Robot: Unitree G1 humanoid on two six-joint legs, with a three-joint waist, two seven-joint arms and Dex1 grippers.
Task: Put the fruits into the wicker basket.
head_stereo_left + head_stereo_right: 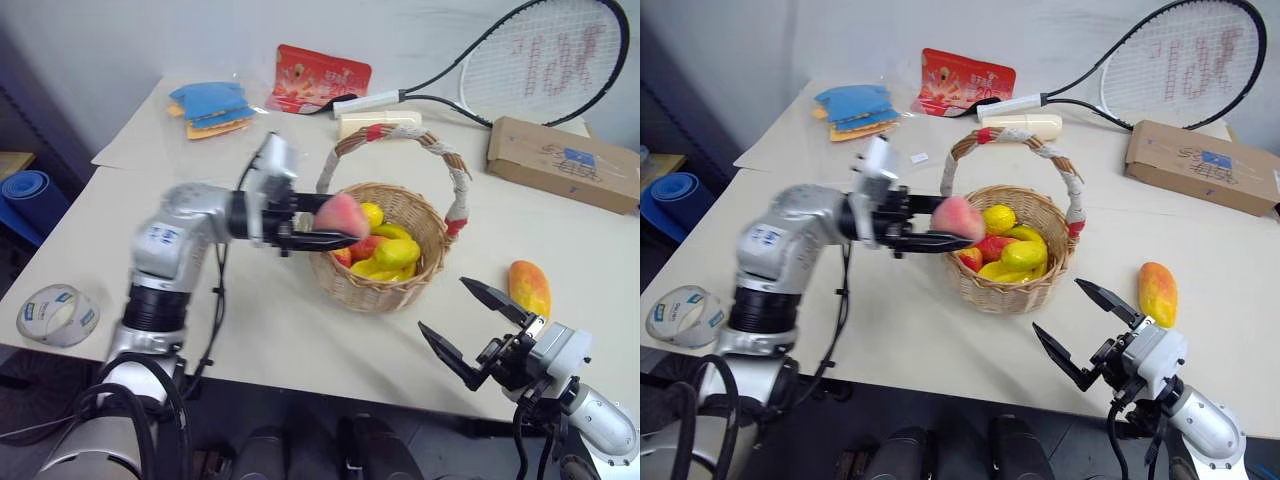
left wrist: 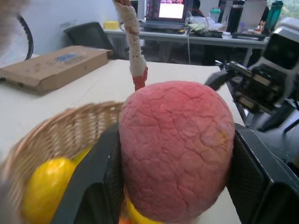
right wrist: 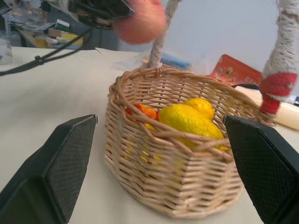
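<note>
- While the left pincer (image 1: pixel 322 222) pinches a pink peach (image 1: pixel 342 215) above the near-left rim of the basket (image 1: pixel 385 285), the right pincer (image 1: pixel 468 326) hangs with its fingers spread wide at the table's (image 1: pixel 270 330) near edge, pointing toward the basket.
- The basket already has several yellow and red fruits (image 1: pixel 385 245) inside; its tall handle (image 1: pixel 440 160) arches over them, just beyond the held peach.
- A mango (image 1: pixel 528 287) lies on the table right of the basket, apart from it and just beyond the right pincer.
- A cream tube (image 1: pixel 380 123) lies behind the basket; farther back rest a red pouch (image 1: pixel 320 76) and a racket (image 1: pixel 545 60).
- A cardboard box (image 1: pixel 565 162) sits at the far right; it bears a blue mark and some writing too small to read.
- A blue and orange packet (image 1: pixel 212 107) lies at the far left, and a tape roll (image 1: pixel 58 314) at the near-left edge.
- The racket strings carry faint reddish lettering that cannot be read.
</note>
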